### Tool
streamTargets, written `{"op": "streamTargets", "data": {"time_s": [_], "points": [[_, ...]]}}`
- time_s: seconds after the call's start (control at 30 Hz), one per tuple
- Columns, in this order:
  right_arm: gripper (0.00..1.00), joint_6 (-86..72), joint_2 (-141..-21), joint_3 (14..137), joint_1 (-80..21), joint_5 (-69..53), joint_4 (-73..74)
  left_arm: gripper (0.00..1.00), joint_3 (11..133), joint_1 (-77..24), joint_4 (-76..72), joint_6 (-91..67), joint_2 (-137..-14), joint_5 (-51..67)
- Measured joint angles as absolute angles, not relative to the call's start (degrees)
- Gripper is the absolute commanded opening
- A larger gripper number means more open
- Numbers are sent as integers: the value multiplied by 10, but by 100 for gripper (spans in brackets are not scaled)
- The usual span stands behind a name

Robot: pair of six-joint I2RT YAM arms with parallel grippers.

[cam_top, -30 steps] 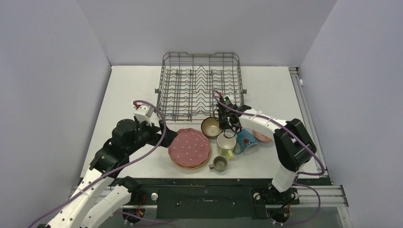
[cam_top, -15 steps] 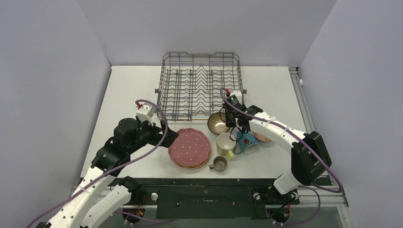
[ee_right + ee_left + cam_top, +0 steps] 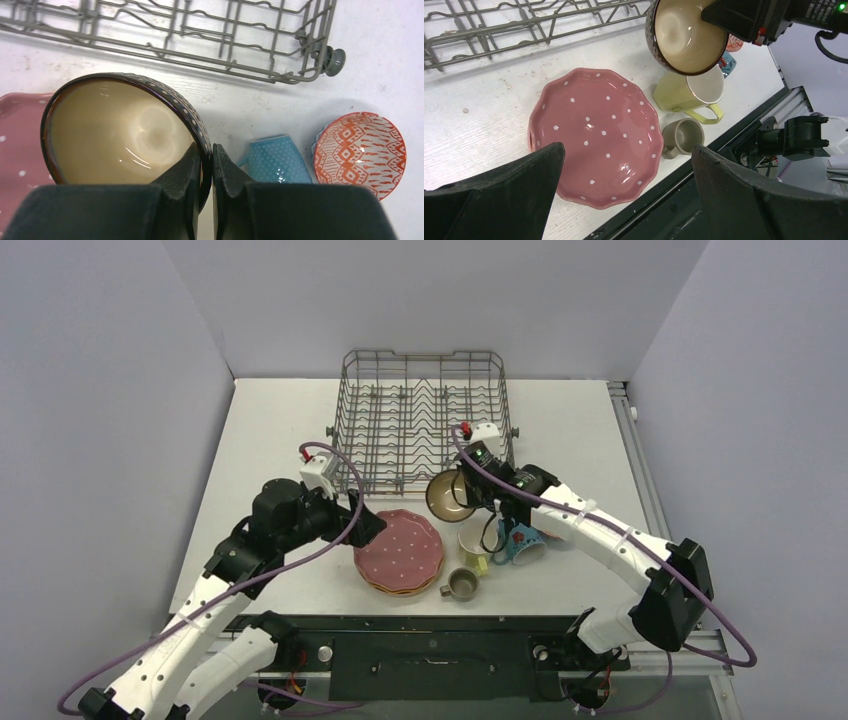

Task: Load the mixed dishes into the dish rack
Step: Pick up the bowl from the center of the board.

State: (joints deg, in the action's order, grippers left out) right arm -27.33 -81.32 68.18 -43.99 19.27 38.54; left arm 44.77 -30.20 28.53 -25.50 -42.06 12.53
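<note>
Near one dish rack (image 3: 423, 353) are three mugs (image 3: 476, 538) (image 3: 522, 540) (image 3: 461, 584) and two bowls (image 3: 120, 130) (image 3: 361, 148).

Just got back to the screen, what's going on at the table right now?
The right gripper is shut on the rim of the dark brown bowl, holding it tilted just in front of the dish rack, which has no dishes in it yet. The left gripper hangs open over the pink plate on top of the stack. The yellow mug, small grey mug, blue mug and red-patterned bowl sit on the table.
</note>
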Motion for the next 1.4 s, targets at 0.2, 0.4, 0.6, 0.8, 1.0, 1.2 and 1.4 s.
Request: {"op": "streamTargets", "data": {"time_s": [0.2, 0.4, 0.6, 0.8, 1.0, 1.2, 1.4], "points": [[0, -277, -809, 717, -507, 213, 410, 96, 458, -302, 267, -276, -444, 140], [0, -283, -809, 755, -566, 231, 422, 96, 471, -302, 254, -299, -476, 144], [0, -290, -809, 787, -596, 246, 432, 99, 473, -315, 252, -317, -509, 136], [0, -292, -813, 818, -614, 257, 447, 90, 487, -349, 253, -328, -533, 105], [0, -292, -832, 841, -623, 262, 453, 69, 508, -376, 254, -328, -552, 70], [0, -292, -846, 842, -629, 268, 460, 26, 518, -382, 256, -329, -568, 51], [0, -297, -851, 847, -634, 283, 466, 0, 525, -382, 259, -341, -576, 35]]}}
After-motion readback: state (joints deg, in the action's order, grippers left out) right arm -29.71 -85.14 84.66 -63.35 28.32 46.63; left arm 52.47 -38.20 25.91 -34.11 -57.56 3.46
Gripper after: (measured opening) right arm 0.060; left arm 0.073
